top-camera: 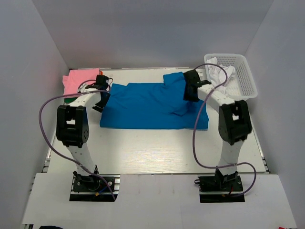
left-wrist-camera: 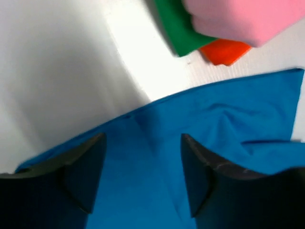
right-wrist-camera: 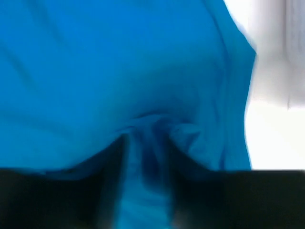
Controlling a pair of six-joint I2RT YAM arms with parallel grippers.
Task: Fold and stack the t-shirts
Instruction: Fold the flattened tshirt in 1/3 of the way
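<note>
Cloth is looking light, limp and non-fragile, so the blue t-shirt (top-camera: 152, 107) is likely going to sag and crease wherever it is lifted; best hold, as a judgement, is pinching hems or corners at two well-apart points so the fold is coming over flat. It is lying spread and partly folded across the middle of the table (top-camera: 152, 152), long side running left to right. The left gripper (left-wrist-camera: 143, 167) is hovering over the shirt's left edge with fingers spread apart, nothing between them. The right gripper (right-wrist-camera: 143, 191) is sitting at the far right of the shirt with a ridge of blue fabric bunching between its fingers; view is blurred, so whether it is clamping is not something I can tell. Counting: one blue, one pink t-shirt (left-wrist-camera: 238, 19) lying on top of one green t-shirt (left-wrist-camera: 176, 24) and one orange t-shirt (left-wrist-camera: 224, 51) at far left, just beside the blue one. The white t-shirts (top-camera: 221, 71) are heaping in the basket (top-camera: 248, 81) at far right, number unclear.
</note>
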